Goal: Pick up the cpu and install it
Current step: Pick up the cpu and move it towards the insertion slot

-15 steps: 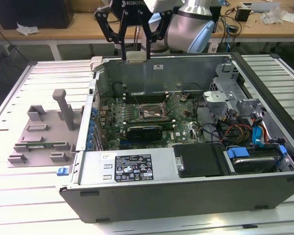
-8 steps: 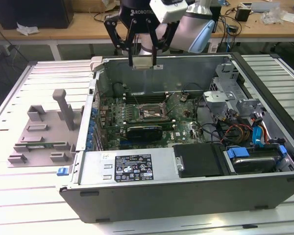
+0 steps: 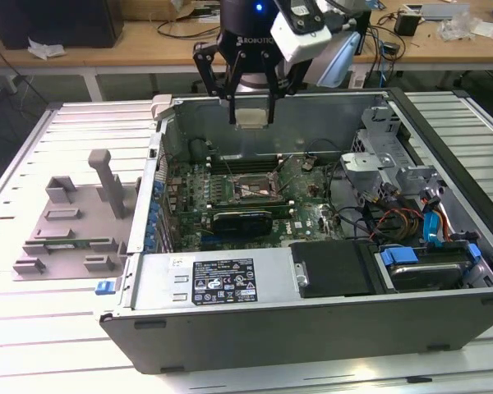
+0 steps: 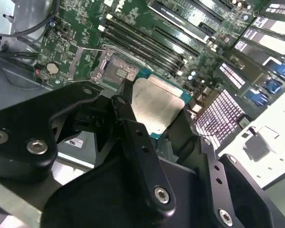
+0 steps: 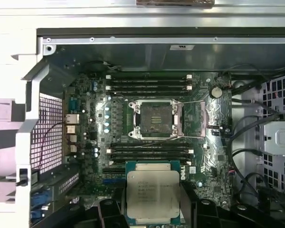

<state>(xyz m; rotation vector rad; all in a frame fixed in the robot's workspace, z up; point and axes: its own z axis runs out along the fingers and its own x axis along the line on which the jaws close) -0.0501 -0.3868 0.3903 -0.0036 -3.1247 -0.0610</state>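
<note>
Your cpu (image 5: 153, 197), a small flat square with a silvery-grey lid and green edge, was pinched by opposite sides in the gripper (image 3: 252, 113), lid up, well above the socket (image 5: 154, 118), not seated.

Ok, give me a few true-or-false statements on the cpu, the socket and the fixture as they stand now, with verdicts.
1. The gripper is shut on the cpu. True.
2. The cpu sits in the socket. False: the socket is empty, and the cpu is held in the air over the motherboard.
3. The grey fixture lies outside the computer case, on the exterior view's left. True.
4. The computer case is closed. False: it lies open, and the motherboard is exposed.
</note>
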